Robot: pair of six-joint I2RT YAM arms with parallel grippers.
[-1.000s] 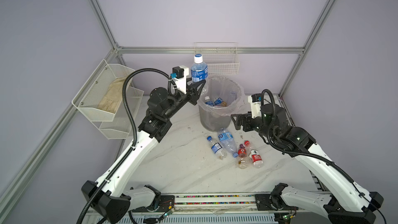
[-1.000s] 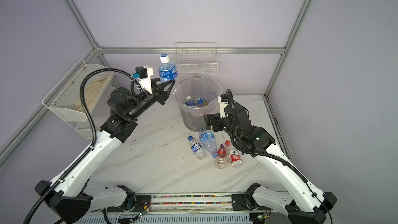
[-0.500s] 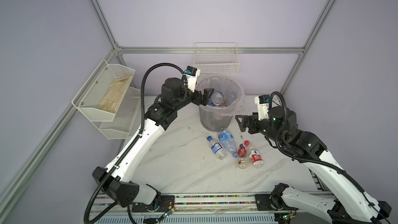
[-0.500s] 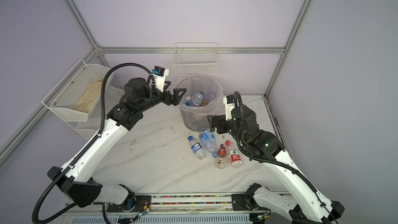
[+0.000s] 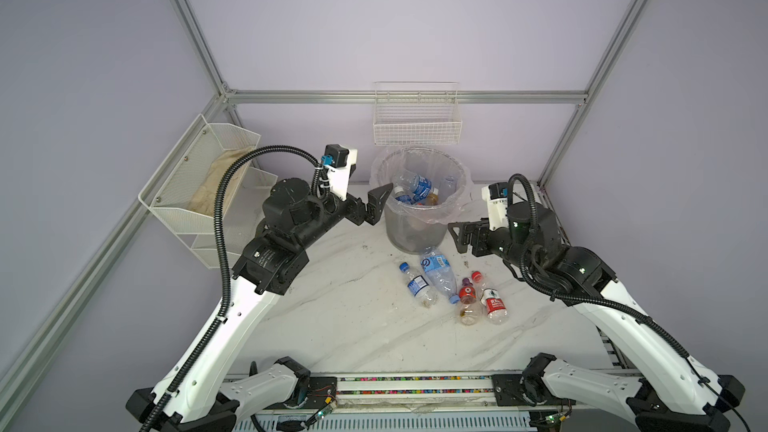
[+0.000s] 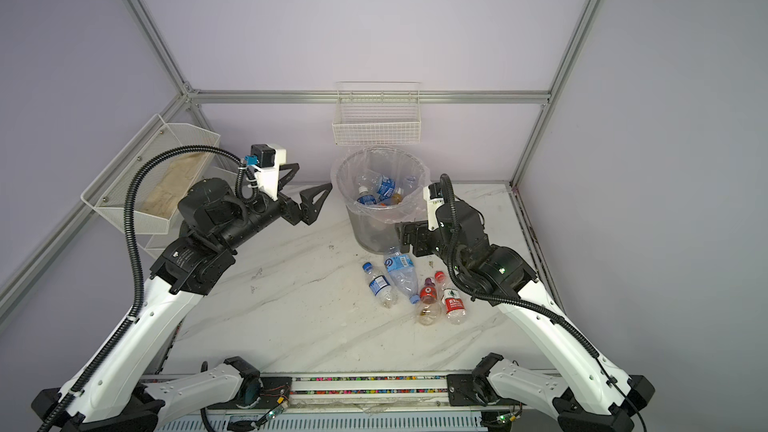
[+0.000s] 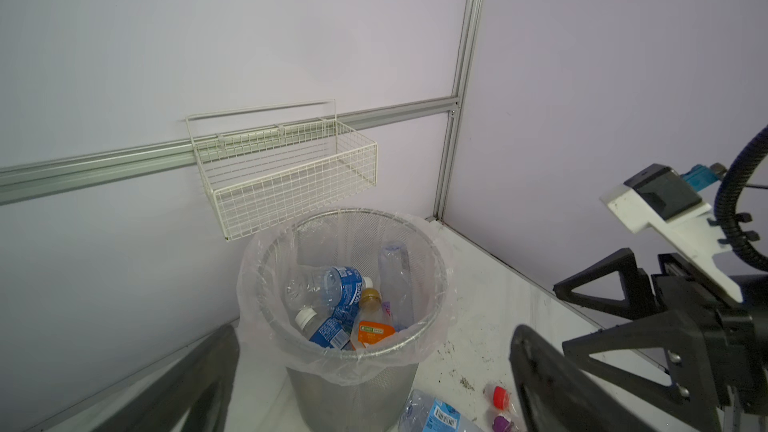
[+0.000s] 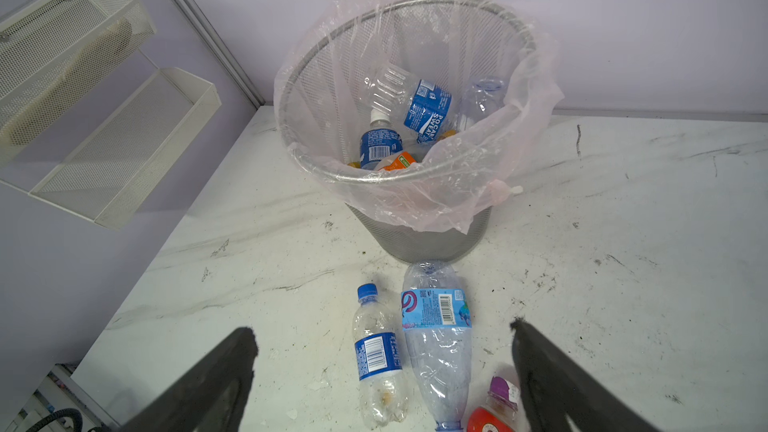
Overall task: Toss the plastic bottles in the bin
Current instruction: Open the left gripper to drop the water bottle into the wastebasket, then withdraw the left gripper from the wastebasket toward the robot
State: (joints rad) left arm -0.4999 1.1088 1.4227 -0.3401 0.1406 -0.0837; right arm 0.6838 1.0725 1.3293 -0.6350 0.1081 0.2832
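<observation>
Down at the lower middle of both top views, four plastic bottles lie on the white marbled tabletop (image 5: 345, 317), right in front of the round grey mesh bin with the clear bag liner (image 5: 405, 236). They are a small clear bottle with a blue cap and blue label (image 5: 417, 286), a bigger crumpled clear bottle with a pale blue label (image 5: 437, 275) just beside it, a stubby purple-capped bottle with a round red label (image 5: 467, 299) and a red-capped clear bottle with a red label (image 5: 493, 305). More are already inside the bin, e.g. a clear bottle with a blue Pocari Sweat label (image 8: 419, 108).

The left gripper (image 6: 314, 177) hangs left of the bin rim, jaws spread wide, nothing in them. The right gripper (image 5: 457, 236) is the same deal, gaping and empty, right of the bin's base and up-right of the pile in the frame.

Handling-wise, these look empty, so probably featherweight, thin-walled and squishy. They're round and slick too, so they'd likely roll or squirt out of a sloppy pinch. Best bet seems to be across the labelled middle, jaws square to the long axis. The crumpled one looks softest; its shoulder near the cap is probably stiffer. The two blue ones lie close side by side, so a finger may struggle to get between them.
</observation>
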